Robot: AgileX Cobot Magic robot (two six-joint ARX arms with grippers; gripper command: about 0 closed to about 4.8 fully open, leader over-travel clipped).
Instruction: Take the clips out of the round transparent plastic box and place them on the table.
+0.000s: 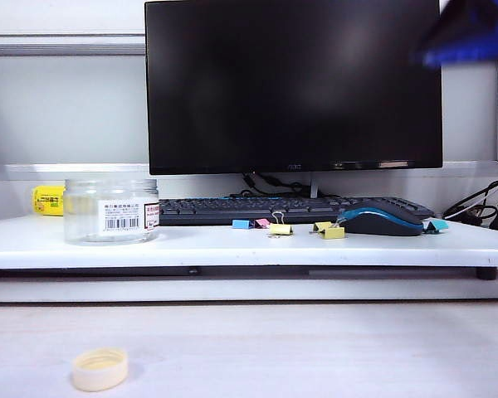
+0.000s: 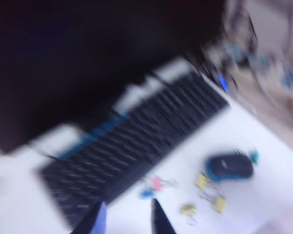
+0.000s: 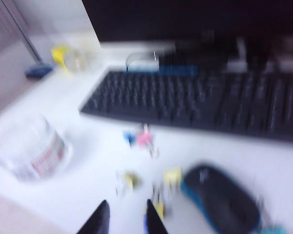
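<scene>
The round transparent plastic box stands upright and lidless at the left of the white table; I see no clips inside it. Several clips lie on the table in front of the keyboard: blue, pink and yellow, with more beside the mouse. My left gripper is moving part open high above the table, nothing between its fingers. My right gripper is open and empty high up in front of the monitor's right edge, the box off to one side.
A black keyboard and monitor fill the back. A black and blue mouse sits right of the clips. A yellow-labelled bottle lies on its side behind the box. The cream lid lies on the lower wood-look surface. Cables lie at the far right.
</scene>
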